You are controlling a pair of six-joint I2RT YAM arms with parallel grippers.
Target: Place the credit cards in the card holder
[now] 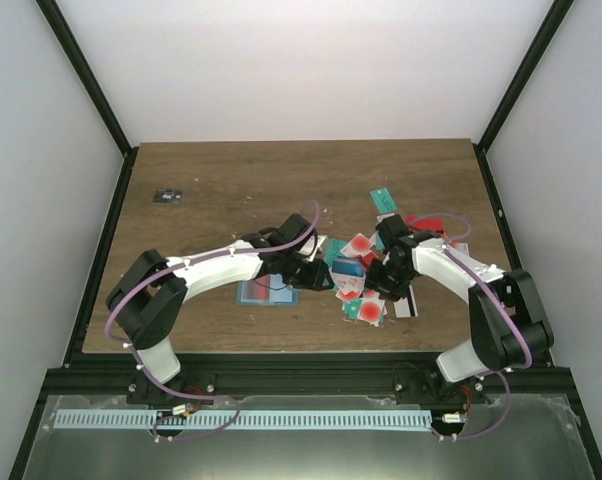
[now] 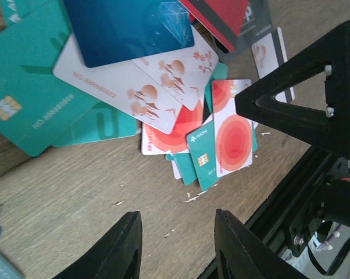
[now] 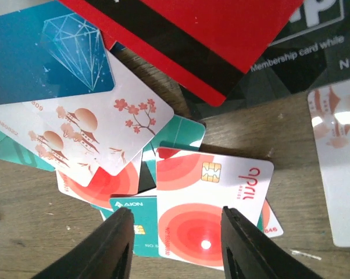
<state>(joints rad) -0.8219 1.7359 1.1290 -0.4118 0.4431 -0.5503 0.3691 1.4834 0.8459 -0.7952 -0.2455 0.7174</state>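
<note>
Your right gripper hung straight over the heap of cards on the right half of the table. The card directly beneath it was a white card with red circles, lying face up on top of the heap at its near side. The two fingers stood partly apart with nothing between them, one over the teal card beside that card and one over the middle of the card itself, so the hand was open and gripping nothing; whether the tips touched the card I could not tell. The card's long axis appeared to run along the gap between the fingers, not across it, so any squeeze would have come across its narrow way. As the card lay flat and looked about as wide as the gap, I judged you would have had to get a fingertip under an edge first. The card holder lay flat on the wood to the left of the heap and slightly nearer, well apart from the right gripper. Your left gripper sat between the two, just beside the holder, its fingers apart over bare wood and holding nothing, with the heap just to its right. So the right arm was nearer the cards, the left arm nearer the holder, and the carry would have run leftward
</note>
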